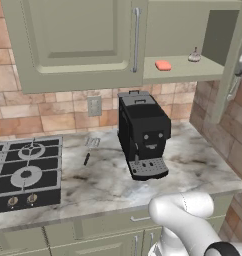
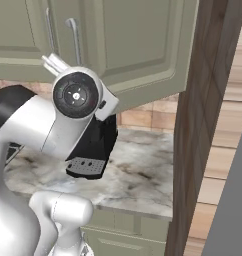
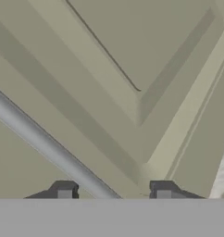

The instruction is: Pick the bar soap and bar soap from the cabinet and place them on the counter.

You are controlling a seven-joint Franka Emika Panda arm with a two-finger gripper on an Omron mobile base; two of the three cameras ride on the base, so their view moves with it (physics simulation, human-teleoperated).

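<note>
A coral-red bar soap (image 1: 163,65) lies on the shelf of the sage-green cabinet (image 1: 78,40), whose right door (image 1: 236,50) is swung open. Below runs the marbled counter (image 1: 108,182). My gripper (image 3: 114,192) is pressed close to a panelled cabinet door (image 3: 132,60). Its two fingertips (image 3: 65,192) stand apart, and the door's silver bar handle (image 3: 49,148) runs diagonally down between them. Neither tip touches the handle, and nothing is held.
A black coffee machine (image 1: 143,132) stands on the counter under the open shelf. The black gas hob (image 1: 25,170) is at the left. A small pale knob-topped item (image 1: 194,55) sits further right on the shelf. A brick side wall (image 1: 223,135) closes the right end.
</note>
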